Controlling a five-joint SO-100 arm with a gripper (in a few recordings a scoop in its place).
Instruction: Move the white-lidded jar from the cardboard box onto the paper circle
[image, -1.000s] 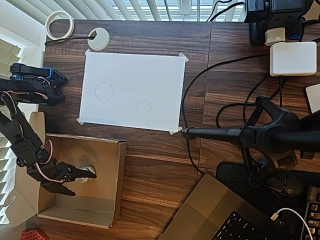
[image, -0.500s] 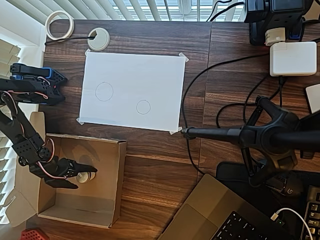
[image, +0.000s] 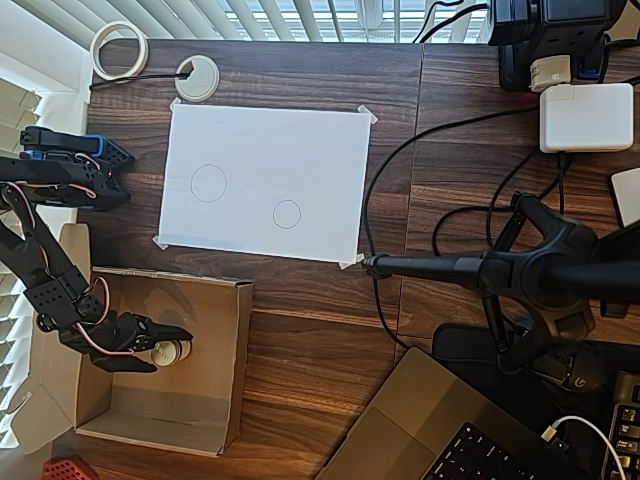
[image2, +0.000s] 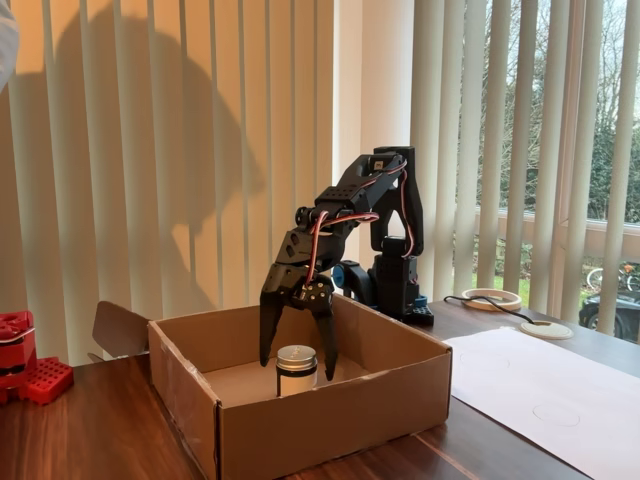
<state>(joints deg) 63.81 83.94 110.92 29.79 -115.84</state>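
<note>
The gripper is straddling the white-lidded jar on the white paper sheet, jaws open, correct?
Not on the paper. The fixed view shows the white-lidded jar standing inside the cardboard box, with the gripper open around it.

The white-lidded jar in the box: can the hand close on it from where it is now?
Probably yes. The hand is open with a finger on each side of the white-lidded jar, which stands upright inside the cardboard box. Nothing lies between them.
</note>
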